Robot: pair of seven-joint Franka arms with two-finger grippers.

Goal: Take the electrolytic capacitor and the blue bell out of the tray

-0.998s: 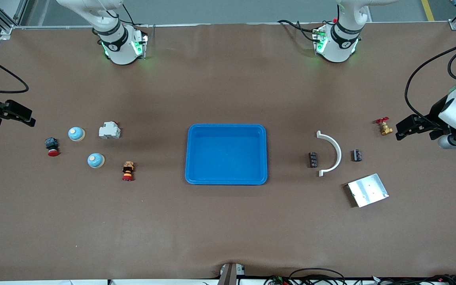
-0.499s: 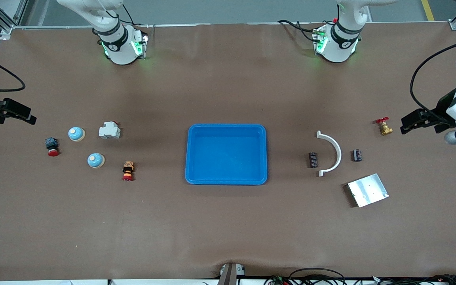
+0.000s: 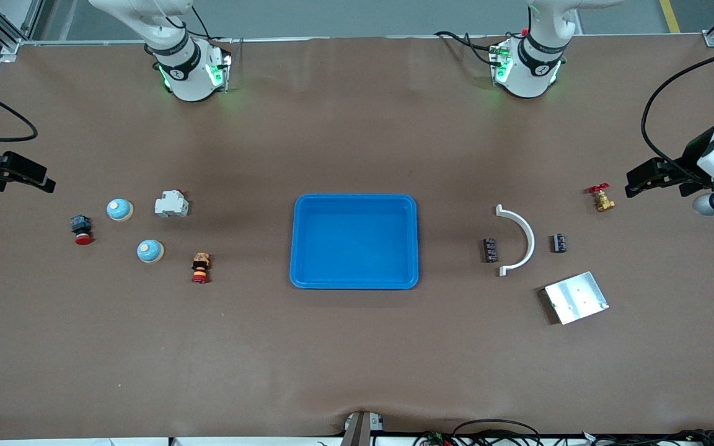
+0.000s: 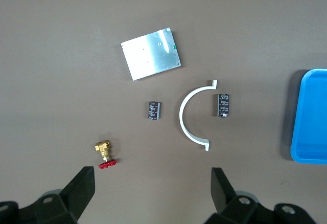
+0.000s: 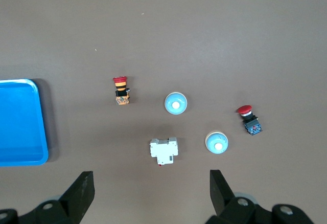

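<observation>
While both arms are hanging up in the air at the 2 ends of the counter (image 3: 357,359), nothing is being held. The counter is wearing a smooth brown cover. A shiny blue plastic tray (image 3: 355,284) with round corners is sitting in the middle.

Toward the left arm's end, 2 small dark capacitors are lying flat. Each is a short tube shape, with its long way running nearer-to-farther from the front camera. The first capacitor (image 3: 490,249) (image 4: 223,105) is lying between the tray and a white curved plastic piece (image 3: 519,238) (image 4: 190,124). The second capacitor (image 3: 559,242) (image 4: 154,110) is lying just beside the curve's round back. A flat shiny metal plate (image 3: 576,297) (image 4: 151,53) is lying nearer the front camera. A little brass valve (image 3: 602,199) (image 4: 104,153) with a red handle is sitting farther off.

Toward the right arm's end, 2 round light blue bells are sitting upright, each with a pale button on top. One bell (image 3: 119,209) (image 5: 217,142) is sitting beside a white blocky switch (image 3: 171,204) (image 5: 164,151). The other bell (image 3: 150,251) (image 5: 175,103) is nearer the front camera. A red push button (image 3: 80,228) (image 5: 249,118) and a striped red and orange button (image 3: 200,267) (image 5: 121,90) are lying close by.

The left gripper (image 3: 642,178) (image 4: 153,196) is hovering over the counter near the valve, its jaws spread wide and holding nothing. The right gripper (image 3: 22,173) (image 5: 152,196) is hovering over the counter's edge, its jaws spread wide and touching nothing.
</observation>
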